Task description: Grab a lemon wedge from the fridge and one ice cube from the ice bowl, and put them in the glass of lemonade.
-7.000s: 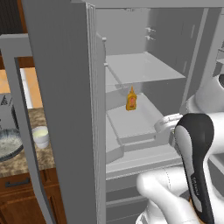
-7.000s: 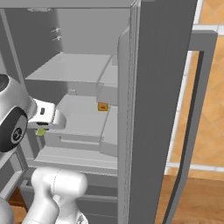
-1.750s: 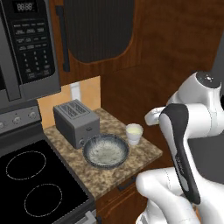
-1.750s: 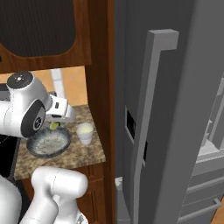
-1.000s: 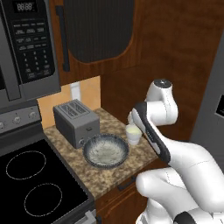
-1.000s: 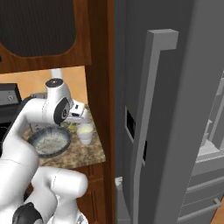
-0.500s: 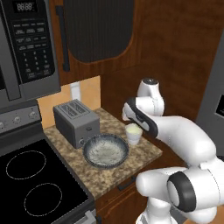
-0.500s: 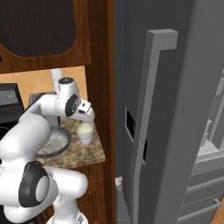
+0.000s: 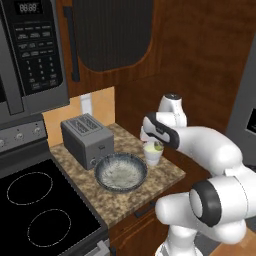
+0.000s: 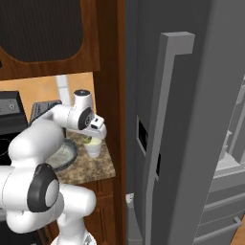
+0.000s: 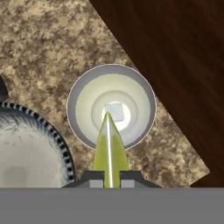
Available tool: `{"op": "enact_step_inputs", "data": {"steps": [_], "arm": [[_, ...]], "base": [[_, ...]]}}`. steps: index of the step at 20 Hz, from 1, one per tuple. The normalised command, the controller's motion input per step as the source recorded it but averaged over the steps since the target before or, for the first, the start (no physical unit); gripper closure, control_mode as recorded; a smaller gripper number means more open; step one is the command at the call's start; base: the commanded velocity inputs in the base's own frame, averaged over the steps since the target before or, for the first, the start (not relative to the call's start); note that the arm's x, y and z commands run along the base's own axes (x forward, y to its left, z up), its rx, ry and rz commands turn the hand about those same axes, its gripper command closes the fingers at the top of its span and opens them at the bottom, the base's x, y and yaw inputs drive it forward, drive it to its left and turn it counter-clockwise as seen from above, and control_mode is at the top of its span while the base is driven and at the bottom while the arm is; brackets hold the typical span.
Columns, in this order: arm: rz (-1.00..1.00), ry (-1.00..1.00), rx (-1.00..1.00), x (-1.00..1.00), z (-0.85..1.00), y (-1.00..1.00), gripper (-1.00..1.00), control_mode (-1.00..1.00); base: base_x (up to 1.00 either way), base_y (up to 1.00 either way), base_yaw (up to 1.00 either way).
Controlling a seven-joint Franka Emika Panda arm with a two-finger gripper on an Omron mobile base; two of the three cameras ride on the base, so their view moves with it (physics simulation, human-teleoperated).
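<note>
In the left base view, one toaster [image 9: 87, 141], one ice bowl [image 9: 121, 172] and one glass of lemonade [image 9: 152, 153] are counted on the speckled table [image 9: 125, 197]. The tool [image 9: 156, 145] is held directly over the glass, with a greenish lemon wedge [image 9: 158, 146] seen at its tip. Microwave [image 9: 32, 55] keypad lettering is too small to be read.

In the right base view, one fridge [image 10: 191, 124] is seen, cut off at the right edge. The glass [image 10: 93, 147] is partly hidden by the arm.

In the hand view, the wedge [image 11: 110, 151] is clenched edge-on between the two tool fingers [image 11: 93, 177], above the glass [image 11: 111, 106]. One pale square is made out in the glass. The bowl [image 11: 28, 151] is cut off at the left.
</note>
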Motion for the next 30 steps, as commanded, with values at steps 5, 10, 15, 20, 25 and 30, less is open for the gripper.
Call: {"op": "enact_step_inputs", "data": {"steps": [5,10,15,20,25,30], "arm": [[0.0,0.01,0.0,0.17,-0.07,0.0,1.0,-1.0],[0.0,0.01,0.0,0.4,0.0,0.0,1.0,-1.0],[0.0,0.01,0.0,0.25,-0.06,0.0,1.0,-1.0],[-0.01,0.0,0.0,0.0,-0.18,0.0,1.0,-1.0],[0.0,0.0,0.0,0.0,0.0,0.0,-1.0,-1.0],[0.0,0.04,0.0,0.02,0.0,0.0,-1.0,-1.0]], "base": [[0.0,0.0,0.0],[0.0,0.0,0.0],[0.0,0.0,0.0],[0.0,0.0,0.0],[0.0,0.0,0.0],[0.0,0.0,0.0]]}}
